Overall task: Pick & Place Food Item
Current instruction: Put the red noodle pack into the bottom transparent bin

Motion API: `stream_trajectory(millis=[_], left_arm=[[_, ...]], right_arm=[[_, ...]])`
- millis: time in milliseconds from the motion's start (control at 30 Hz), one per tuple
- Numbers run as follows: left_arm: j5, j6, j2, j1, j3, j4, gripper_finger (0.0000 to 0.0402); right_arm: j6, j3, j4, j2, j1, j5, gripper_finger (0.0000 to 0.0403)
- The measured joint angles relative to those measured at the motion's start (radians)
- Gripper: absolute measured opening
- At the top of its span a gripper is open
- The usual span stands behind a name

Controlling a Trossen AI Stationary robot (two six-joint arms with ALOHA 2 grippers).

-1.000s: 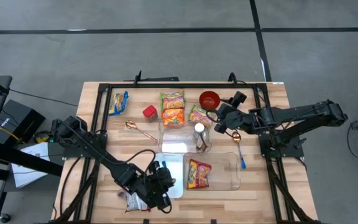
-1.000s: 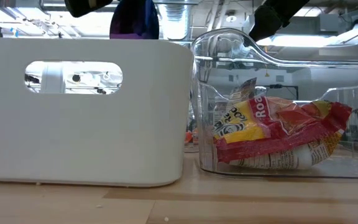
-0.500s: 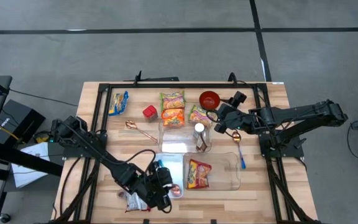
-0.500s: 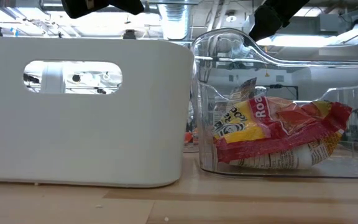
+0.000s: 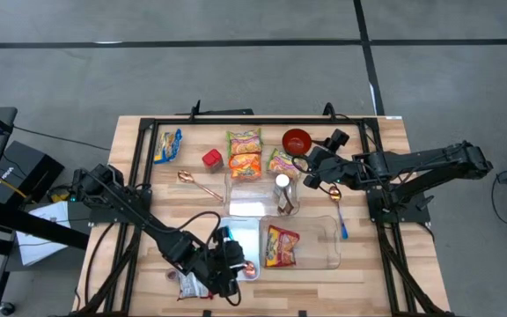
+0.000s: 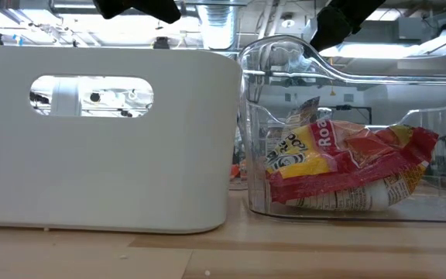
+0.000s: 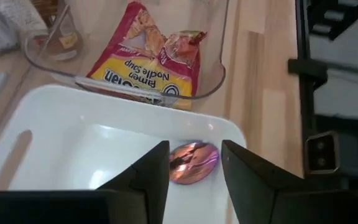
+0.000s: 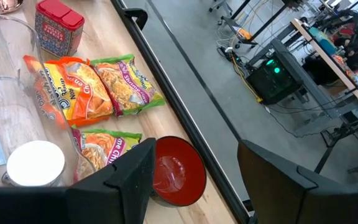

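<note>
Left gripper (image 7: 194,163) hangs over the near right corner of the white bin (image 7: 55,149), fingers parted and holding nothing; the gap between them frames the shiny copper-pink bowl of a spoon lying on the bin floor. The parted, empty fingers directly above the item point to a drop into the bin, in my judgement, with the item now resting free of the pads. In the high view the same item (image 5: 249,269) lies at the bin's near right corner, just right of the left gripper (image 5: 227,271) and below it, not touching. A clear container (image 5: 324,242) stands immediately right of the white bin and holds a ramen noodle soup packet (image 5: 280,246), which suggests the bins serve as sorting receptacles. The low view shows the white bin (image 6: 107,139) and the clear container (image 6: 347,132) side by side, the packet (image 6: 347,167) lying flat inside the latter; the spoon is hidden behind the bin wall there. Right gripper (image 8: 194,168) waits at the far right of the table with fingers apart and empty, above a red bowl (image 8: 176,174) and near further noodle packets (image 8: 92,87) and a red tin (image 8: 58,25) still on the table.
</note>
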Motion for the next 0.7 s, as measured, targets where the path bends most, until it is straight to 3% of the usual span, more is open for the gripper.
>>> stream_trajectory(millis=[467, 700], left_arm=[[-0.084, 0.043, -0.057, 0.009, 0.000, -0.259, 0.0132], [-0.093, -0.016, -0.181, 0.011, -0.115, -0.271, 0.0131]], right_arm=[[0.003, 0.001, -0.002, 0.000, -0.001, 0.000, 0.0221], [0.003, 0.001, 0.008, 0.000, -0.014, 0.000, 0.0221]])
